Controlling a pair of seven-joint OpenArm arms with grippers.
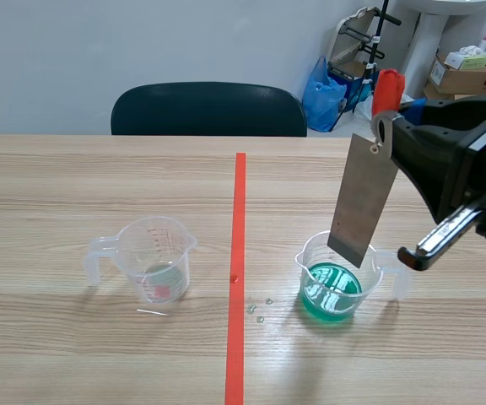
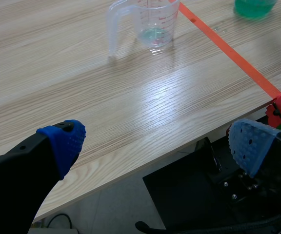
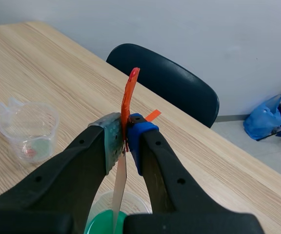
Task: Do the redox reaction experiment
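1. The grey metal strip (image 1: 361, 198) hung tilted from my right jaws, which were clamped on its top end, where an orange-red tab (image 1: 387, 89) stuck up above the pads (image 3: 136, 141).
2. The strip's lower end was at the mouth of the clear beaker of green liquid (image 1: 332, 287). I could not tell whether it touched the liquid.
3. That beaker stood on the table (image 1: 74, 186), on my right of the orange-red tape line (image 1: 238, 278).
4. A few small droplets (image 1: 260, 308) lay on the table between the line and the beaker.
5. On the other side of the line, well apart, stood a clear measuring cup (image 1: 154, 257) with red markings and only a trace of green at its bottom.
6. My left jaws were wide apart with nothing between the blue pads (image 2: 67, 139), over the table's near edge, with the measuring cup ahead of them.
7. A dark chair (image 1: 209, 110) stood behind the table's far edge.
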